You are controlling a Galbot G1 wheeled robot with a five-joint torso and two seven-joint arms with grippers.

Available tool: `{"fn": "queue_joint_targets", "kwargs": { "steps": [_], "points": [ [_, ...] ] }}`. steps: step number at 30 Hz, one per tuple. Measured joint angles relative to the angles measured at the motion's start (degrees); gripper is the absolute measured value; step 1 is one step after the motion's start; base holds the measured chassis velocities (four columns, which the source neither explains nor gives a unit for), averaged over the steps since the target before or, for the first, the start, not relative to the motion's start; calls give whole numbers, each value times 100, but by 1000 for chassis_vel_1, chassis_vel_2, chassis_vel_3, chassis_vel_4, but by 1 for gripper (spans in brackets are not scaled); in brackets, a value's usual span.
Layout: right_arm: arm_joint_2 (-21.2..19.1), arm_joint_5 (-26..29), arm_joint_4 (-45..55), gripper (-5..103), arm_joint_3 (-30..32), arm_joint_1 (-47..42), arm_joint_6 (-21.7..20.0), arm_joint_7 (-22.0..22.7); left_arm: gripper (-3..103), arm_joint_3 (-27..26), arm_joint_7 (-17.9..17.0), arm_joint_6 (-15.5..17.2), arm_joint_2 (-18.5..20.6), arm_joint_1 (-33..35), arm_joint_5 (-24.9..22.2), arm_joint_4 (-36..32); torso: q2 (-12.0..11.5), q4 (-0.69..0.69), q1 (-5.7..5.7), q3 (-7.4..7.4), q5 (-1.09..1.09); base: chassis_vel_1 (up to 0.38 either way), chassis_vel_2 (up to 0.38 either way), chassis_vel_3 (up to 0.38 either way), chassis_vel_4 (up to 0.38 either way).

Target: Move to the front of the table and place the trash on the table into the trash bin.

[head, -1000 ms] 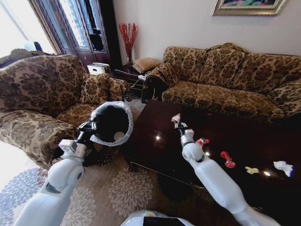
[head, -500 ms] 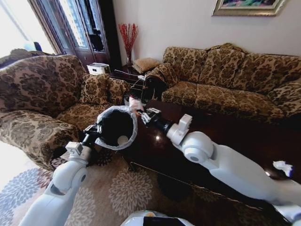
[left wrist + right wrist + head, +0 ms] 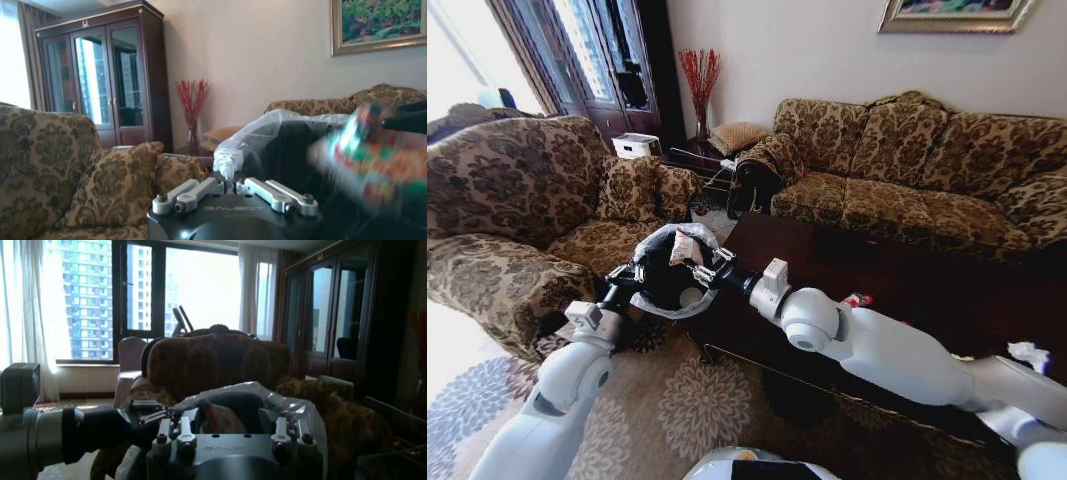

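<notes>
Right gripper [image 3: 695,262] letting go of a piece of trash [image 3: 683,247], probably a printed paper cup; blurred in the left wrist view [image 3: 367,150]. It sits at the mouth of the trash bin [image 3: 659,268]. Left gripper [image 3: 632,273] clamped on the bin's liner rim at 9 o'clock, holding the bin tilted beside the table [image 3: 827,260]. On the table: crumpled red wrapper [image 3: 857,299] at 3 o'clock of the right forearm, white paper wad [image 3: 1029,352] far at 4 o'clock. Armchair [image 3: 507,200] behind the bin at 10 o'clock.
</notes>
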Motion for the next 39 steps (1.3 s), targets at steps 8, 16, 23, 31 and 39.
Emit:
{"fn": "queue_joint_targets", "kwargs": {
  "steps": [8, 16, 23, 31, 39],
  "points": [
    [191, -8, -194, 83, -109, 203, 31, 110, 4, 6, 23, 1, -16, -17, 0, -1, 0, 0, 0, 0, 0, 0, 0, 0, 0],
    [-140, 96, -169, 100, 878, -254, 48, 708, 4, -55, 40, 53, 18, -7, 23, 0, 0, 2, 0, 0, 1, 0, 0, 0, 0],
    [-763, -361, -728, 100, 2166, -1722, 27, 869, 4, -52, 32, 45, 85, -11, 16, -17, 0, -2, 0, 0, 4, 0, 0, 0, 0],
    [-420, -724, -1174, 100, 4022, -4085, -42, 1692, 4, 30, 65, 11, 135, -17, 12, -18, 0, -2, 0, 0, 2, -37, -35, -32, -34],
    [380, -1126, -1539, 100, 4524, -4853, 92, 2066, 4, 127, 94, -41, 124, -2, 30, -38, 0, 0, -1, -1, -1, -89, -90, -83, -84]
  ]
}}
